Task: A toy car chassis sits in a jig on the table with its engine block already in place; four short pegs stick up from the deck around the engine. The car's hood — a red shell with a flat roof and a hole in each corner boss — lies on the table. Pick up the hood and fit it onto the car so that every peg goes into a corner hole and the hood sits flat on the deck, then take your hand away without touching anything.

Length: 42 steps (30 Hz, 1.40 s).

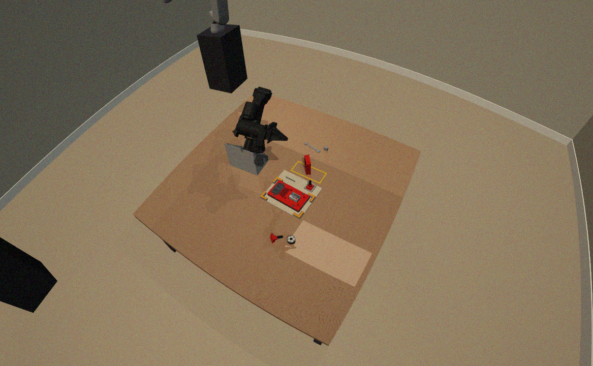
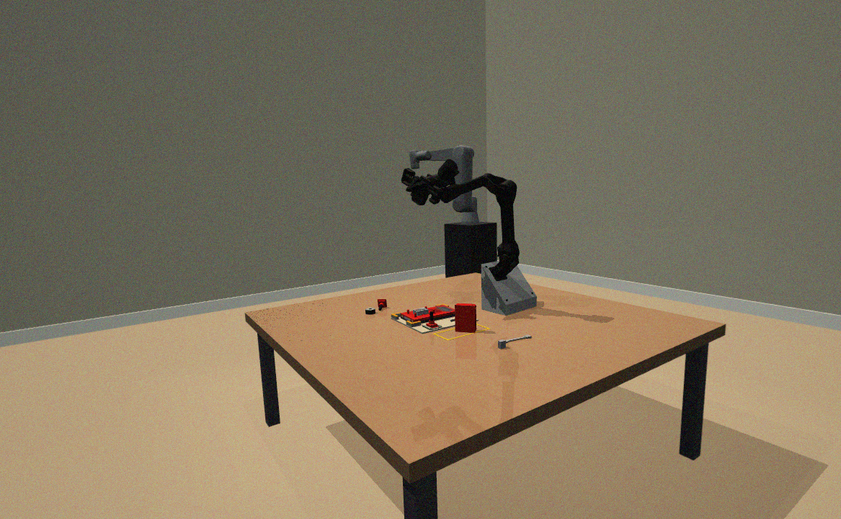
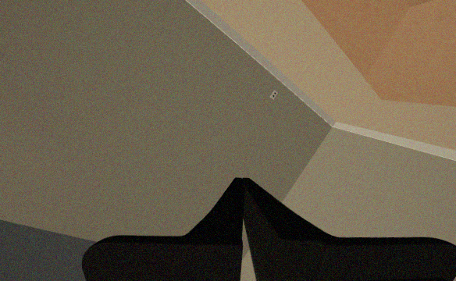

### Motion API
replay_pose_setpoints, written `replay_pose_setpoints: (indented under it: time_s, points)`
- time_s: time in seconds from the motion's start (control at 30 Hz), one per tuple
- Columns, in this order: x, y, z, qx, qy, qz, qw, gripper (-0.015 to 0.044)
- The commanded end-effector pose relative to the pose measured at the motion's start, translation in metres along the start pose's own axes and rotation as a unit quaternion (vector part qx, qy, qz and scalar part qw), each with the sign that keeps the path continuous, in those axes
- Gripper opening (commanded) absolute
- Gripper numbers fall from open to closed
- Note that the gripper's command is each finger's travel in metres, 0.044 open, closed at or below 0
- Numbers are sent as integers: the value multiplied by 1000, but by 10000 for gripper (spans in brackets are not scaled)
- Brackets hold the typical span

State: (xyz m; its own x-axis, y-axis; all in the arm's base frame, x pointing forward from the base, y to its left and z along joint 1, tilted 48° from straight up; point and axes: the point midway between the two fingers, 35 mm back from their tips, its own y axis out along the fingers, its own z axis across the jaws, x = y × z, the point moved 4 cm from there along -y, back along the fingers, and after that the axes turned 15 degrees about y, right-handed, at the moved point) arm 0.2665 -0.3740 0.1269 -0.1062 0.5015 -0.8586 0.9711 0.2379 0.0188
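The red hood (image 1: 307, 164) (image 2: 465, 318) stands on edge on the table at the yellow outline, beside the jig. The red chassis (image 1: 277, 195) lies in the jig (image 1: 315, 187), with the grey engine block (image 1: 294, 196) (image 2: 420, 311) on its deck. The pegs are too small to make out clearly. My gripper (image 1: 286, 138) (image 3: 241, 184) is shut and empty, high above the table, away from the hood and the chassis. The wrist view shows the fingertips together against the wall; neither hood nor chassis is in that view.
A small red part with a black post (image 1: 309, 185) (image 2: 432, 322) is on the jig's edge. A wrench (image 1: 312, 147) and a small grey block (image 1: 325, 148) lie behind the hood. A red piece (image 1: 273, 238) and a wheel (image 1: 291, 239) lie past the jig.
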Motion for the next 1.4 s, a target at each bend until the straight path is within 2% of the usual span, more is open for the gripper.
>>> replay_pose_setpoints:
  time_s: [0.0, 0.1, 0.33, 0.6, 1.03, 1.37]
  points:
    - [0, 1, 1, 2, 5, 2, 1000, 0]
    - [0, 29, 3, 11, 78, 4, 997, 0]
    - [25, 118, -35, 6, 280, -78, 957, 0]
    - [56, 170, -79, 29, 405, -160, 900, 0]
    - [117, 209, -175, 106, 544, -310, 773, 0]
    - [160, 210, -257, 203, 591, -427, 654, 0]
